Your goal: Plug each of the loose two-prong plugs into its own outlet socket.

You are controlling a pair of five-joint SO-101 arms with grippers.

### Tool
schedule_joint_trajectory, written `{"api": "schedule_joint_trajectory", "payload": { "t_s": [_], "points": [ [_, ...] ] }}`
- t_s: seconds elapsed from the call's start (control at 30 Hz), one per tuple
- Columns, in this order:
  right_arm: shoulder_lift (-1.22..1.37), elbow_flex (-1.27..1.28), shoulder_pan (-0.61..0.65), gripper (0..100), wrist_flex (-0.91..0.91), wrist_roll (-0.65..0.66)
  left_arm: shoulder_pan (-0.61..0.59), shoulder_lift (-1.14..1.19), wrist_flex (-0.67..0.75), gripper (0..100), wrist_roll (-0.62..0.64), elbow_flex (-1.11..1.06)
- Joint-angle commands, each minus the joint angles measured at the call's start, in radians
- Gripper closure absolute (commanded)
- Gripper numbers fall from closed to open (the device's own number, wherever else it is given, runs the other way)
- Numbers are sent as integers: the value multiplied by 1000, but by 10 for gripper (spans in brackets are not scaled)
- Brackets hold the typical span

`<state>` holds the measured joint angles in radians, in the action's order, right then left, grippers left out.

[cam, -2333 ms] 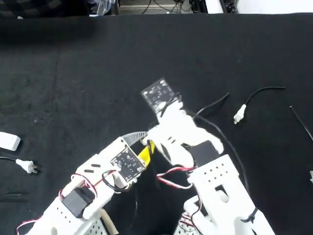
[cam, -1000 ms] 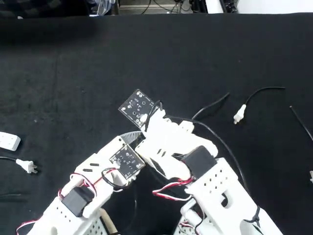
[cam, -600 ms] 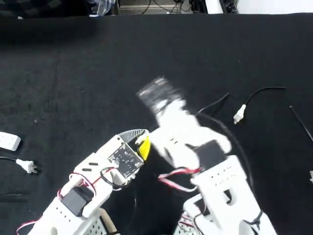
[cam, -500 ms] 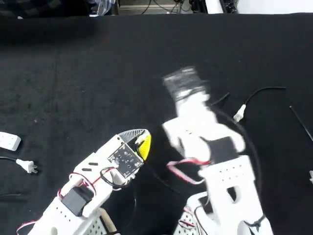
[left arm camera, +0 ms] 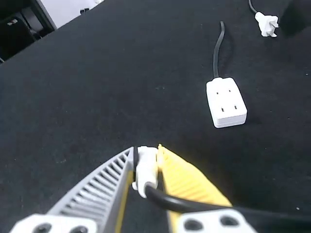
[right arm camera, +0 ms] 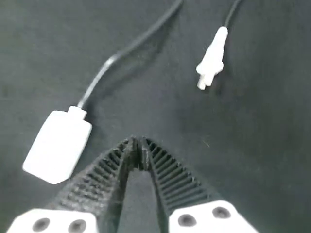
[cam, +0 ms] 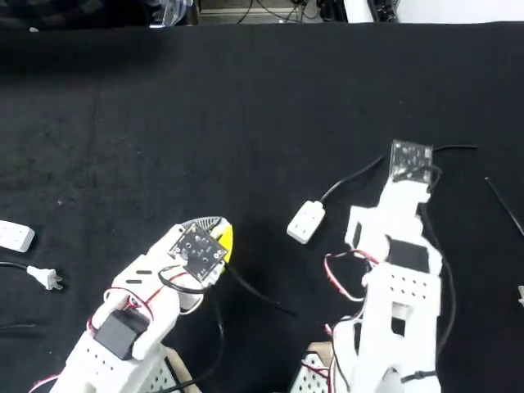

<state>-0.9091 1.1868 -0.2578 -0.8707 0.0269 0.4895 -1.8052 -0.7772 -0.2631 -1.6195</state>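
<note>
three two-prong plugs point(left arm camera: 145, 167) point(right arm camera: 211, 58) point(cam: 45, 278), one outlet socket point(cam: 306, 221), perhaps a second socket point(cam: 15, 236)

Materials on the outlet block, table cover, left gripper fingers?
Outlet block: looks smooth white moulded plastic, slight sheen.
Table cover: matte black, finely speckled, probably felt or cloth.
Left gripper fingers, holding plug: one yellow, one grey, ribbed, likely printed plastic.
</note>
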Motion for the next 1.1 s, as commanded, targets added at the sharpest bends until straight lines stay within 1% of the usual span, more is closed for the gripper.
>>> {"api": "schedule_joint_trajectory", "payload": {
  "t_s": [0.0,0.1,0.2,0.37,0.47,0.67,0.73,0.83,0.97,1.07],
  "points": [
    [-4,90,-74,985,153,-8,-13,54,-52,971,12,140],
    [-1,114,-87,985,204,-9,-13,195,-71,971,12,242],
    [1,122,-87,985,210,-9,-19,402,-66,971,8,349],
    [2,130,-94,985,236,-9,-18,784,-64,971,-52,544],
    [-4,145,-94,985,261,-9,-13,993,-64,971,-115,667],
    [-4,145,-94,985,262,-9,-18,1364,-64,971,-124,858],
    [-2,148,-92,985,281,-9,-16,1439,-72,971,-124,908],
    [1,148,-94,986,288,-9,-18,1493,-72,971,-146,949],
    [-1,148,-98,986,292,-9,-1,1507,-55,971,-308,955],
    [-2,148,-138,986,296,-9,27,1508,-3,971,-356,955]
  ]
}}
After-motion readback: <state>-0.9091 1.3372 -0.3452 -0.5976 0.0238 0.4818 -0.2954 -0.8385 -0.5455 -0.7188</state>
